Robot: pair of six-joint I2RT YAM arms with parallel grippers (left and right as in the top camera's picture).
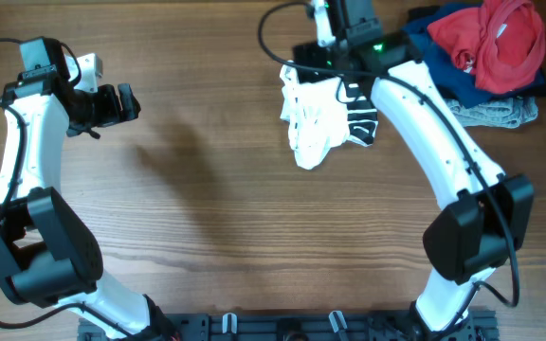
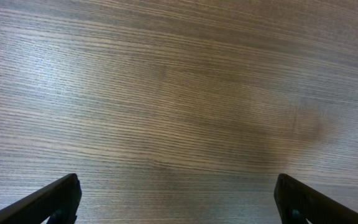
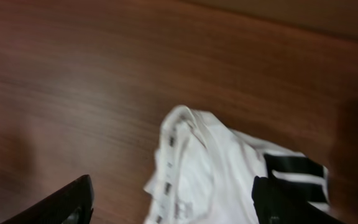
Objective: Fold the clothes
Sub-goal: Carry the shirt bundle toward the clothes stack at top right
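Note:
The clothes [image 1: 313, 123] lie in a crumpled white heap at the back middle of the wooden table, with a black patch crossed by white stripes on their right side. In the right wrist view the clothes [image 3: 210, 168] show a white ribbed edge between and below my fingers. My right gripper [image 1: 322, 59] hangs open high above the heap's far edge, its jaws wide apart [image 3: 173, 186] and holding nothing. My left gripper [image 1: 121, 102] stands open over bare wood at the far left, nothing between its fingers [image 2: 176, 183].
A red garment [image 1: 500, 38] lies bunched on top of a navy blue one [image 1: 463, 90] and a grey one [image 1: 496, 114] at the back right corner. The right arm reaches over the table beside that pile.

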